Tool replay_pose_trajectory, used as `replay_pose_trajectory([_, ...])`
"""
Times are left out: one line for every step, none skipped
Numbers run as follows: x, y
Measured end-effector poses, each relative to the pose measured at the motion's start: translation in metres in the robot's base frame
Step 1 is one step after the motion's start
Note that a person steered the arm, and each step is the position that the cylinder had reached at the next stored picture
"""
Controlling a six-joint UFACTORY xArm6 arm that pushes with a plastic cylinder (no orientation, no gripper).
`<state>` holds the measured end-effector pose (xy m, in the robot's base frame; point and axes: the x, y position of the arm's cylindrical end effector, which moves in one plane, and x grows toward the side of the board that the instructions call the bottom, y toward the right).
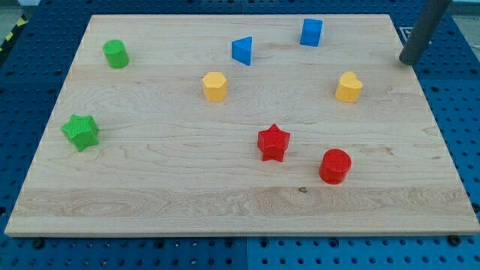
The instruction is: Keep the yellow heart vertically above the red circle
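The yellow heart (348, 87) lies on the wooden board at the view's right, upper half. The red circle (334, 166) lies below it, slightly to the left, in the lower right part. My tip (407, 61) is at the view's top right, at the board's right edge, up and to the right of the yellow heart and apart from it. It touches no block.
A red star (273, 142) lies left of the red circle. A yellow hexagon (214, 86) sits mid-board. A blue triangle (242, 50) and a blue cube (311, 32) lie near the top. A green cylinder (116, 54) and a green star (80, 131) are at the left.
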<state>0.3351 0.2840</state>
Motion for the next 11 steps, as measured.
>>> replay_pose_trajectory([0.006,-0.005])
replay_pose_trajectory([0.012,-0.013])
replay_pose_trajectory([0.033,-0.051])
replay_pose_trajectory([0.055,-0.067])
replay_pose_trajectory([0.073,-0.090])
replay_pose_trajectory([0.080,-0.126])
replay_pose_trajectory([0.084,-0.097])
replay_pose_trajectory([0.084,-0.082])
replay_pose_trajectory([0.062,-0.086])
replay_pose_trajectory([0.056,-0.097])
replay_pose_trajectory([0.056,-0.142])
